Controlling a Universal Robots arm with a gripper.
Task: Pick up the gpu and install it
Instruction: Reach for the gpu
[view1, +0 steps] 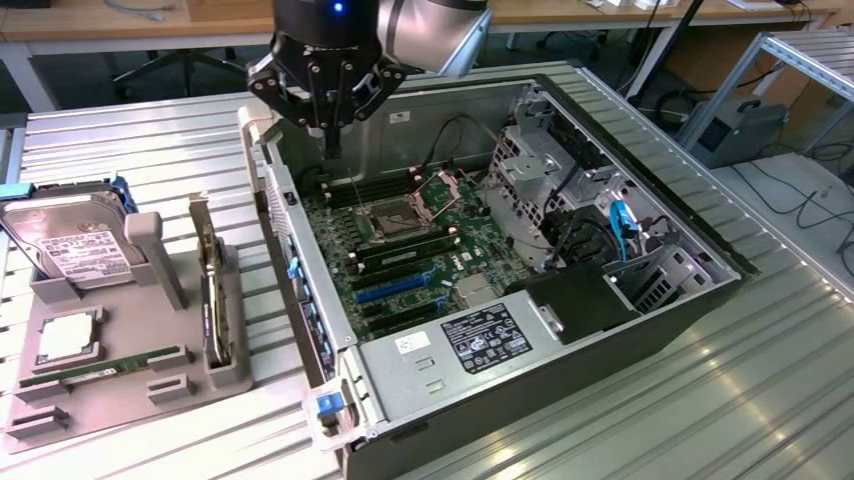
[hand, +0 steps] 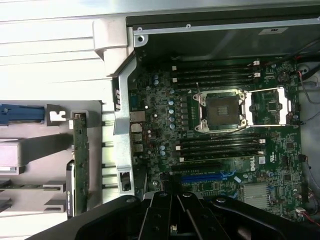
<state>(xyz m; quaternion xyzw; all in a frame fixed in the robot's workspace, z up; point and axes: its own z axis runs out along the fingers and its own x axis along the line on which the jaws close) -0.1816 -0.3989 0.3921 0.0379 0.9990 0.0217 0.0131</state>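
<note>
The gpu (view1: 208, 292) stands on edge in a slot of the grey holder (view1: 227, 370) on the table, at the exterior view's left of the open computer case (view1: 667, 310). In the wrist view the gpu (hand: 80, 165) is a thin green-edged strip beside the case's rear wall. My gripper (view1: 330, 148) hangs over the case's back corner, above the motherboard (view1: 461, 225), with its fingers pressed together and nothing between them. It is well apart from the gpu. The gripper's black body (hand: 172, 200) sits over the blue expansion slot (hand: 205, 177).
On the holder a silver hard drive (view1: 78, 248) leans upright, with a square chip (view1: 64, 340) lying flat and a green memory stick (view1: 114, 362) standing on edge. Inside the case are the open processor socket (view1: 400, 212), drive cages (view1: 534, 165) and a power supply (view1: 487, 338).
</note>
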